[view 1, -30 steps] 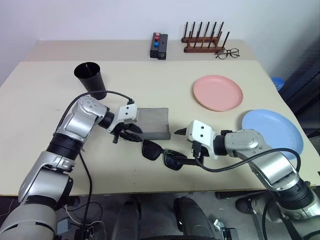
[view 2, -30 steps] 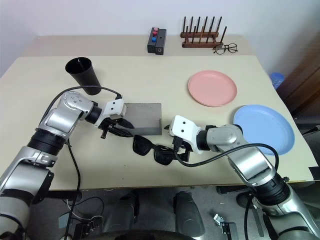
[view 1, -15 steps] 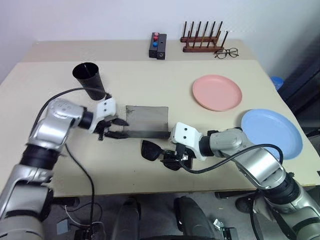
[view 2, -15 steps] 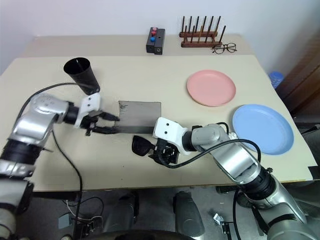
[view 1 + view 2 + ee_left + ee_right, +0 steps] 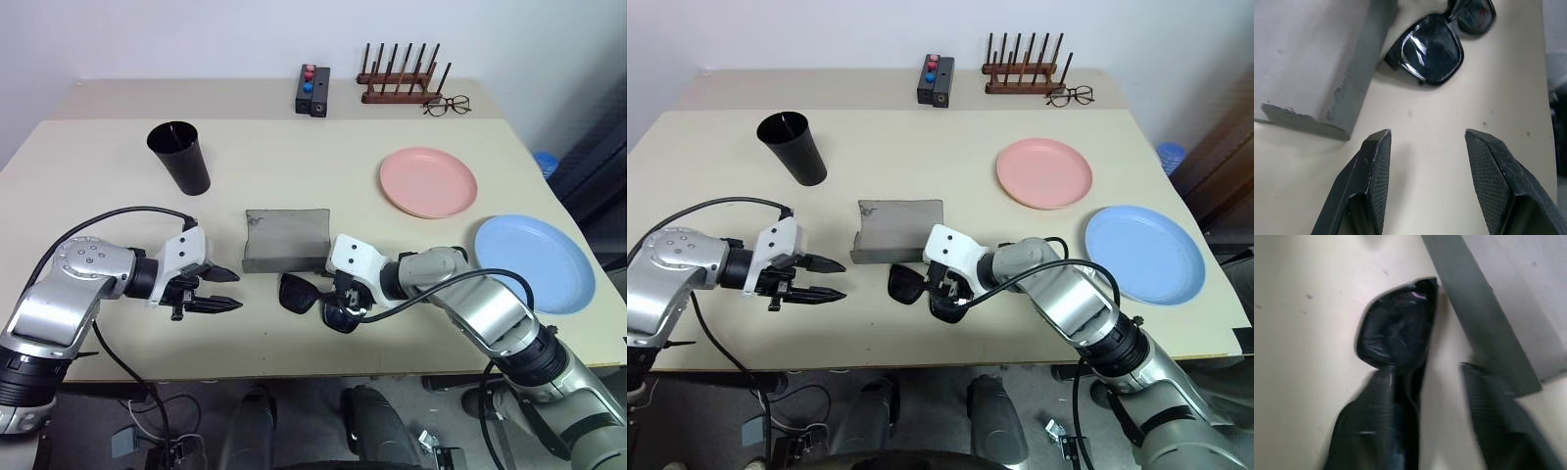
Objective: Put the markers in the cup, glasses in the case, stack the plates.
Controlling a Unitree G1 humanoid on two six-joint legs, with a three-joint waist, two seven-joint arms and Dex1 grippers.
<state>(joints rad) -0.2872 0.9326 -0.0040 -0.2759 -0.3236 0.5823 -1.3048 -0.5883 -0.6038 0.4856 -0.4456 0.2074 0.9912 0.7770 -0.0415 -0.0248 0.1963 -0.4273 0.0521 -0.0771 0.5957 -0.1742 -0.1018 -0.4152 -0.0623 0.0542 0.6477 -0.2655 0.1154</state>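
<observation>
- The right gripper sits down on the glasses at the front of the table. One finger lies against the frame and the other stands off it by the case wall, with a gap between them; I cannot tell whether they have a hold on it.
- The left gripper hangs over bare tabletop just off the front left corner of the case, fingers spread apart and holding nothing, pointing toward the glasses.
- The glasses lie flat just in front of the case, nearly touching its front wall.
- The case is grey and stands open near the middle of the table.
- The cup stands upright further back on the left, well apart from both arms.
- The pink plate and the blue plate lie side by side on the right, not stacked.
- At the far edge are a black button box, a wooden rack and wire spectacles.
</observation>
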